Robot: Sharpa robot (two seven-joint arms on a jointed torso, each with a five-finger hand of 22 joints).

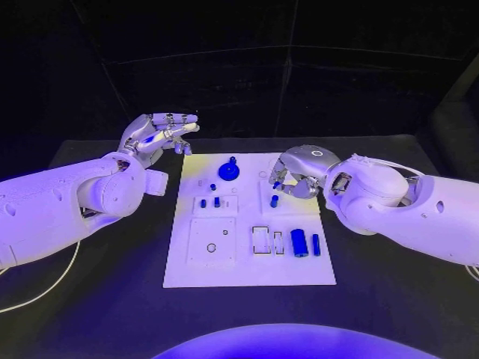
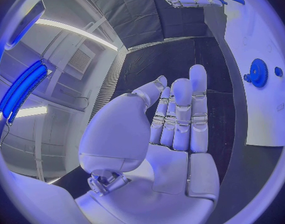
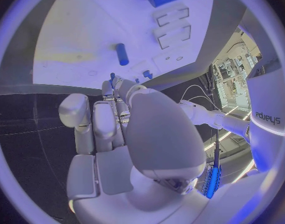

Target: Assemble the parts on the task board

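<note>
Where it lies flat, the white task board carries small blue parts.

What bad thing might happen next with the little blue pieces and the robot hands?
The right robot hand is low over the task board, close to a small blue peg. It might bump the peg and roll it away. In the right wrist view a tiny blue piece sits at its fingertips; whether it is gripped is unclear, so it might slip. The left robot hand is raised beside the board, near the blue gear.
</note>
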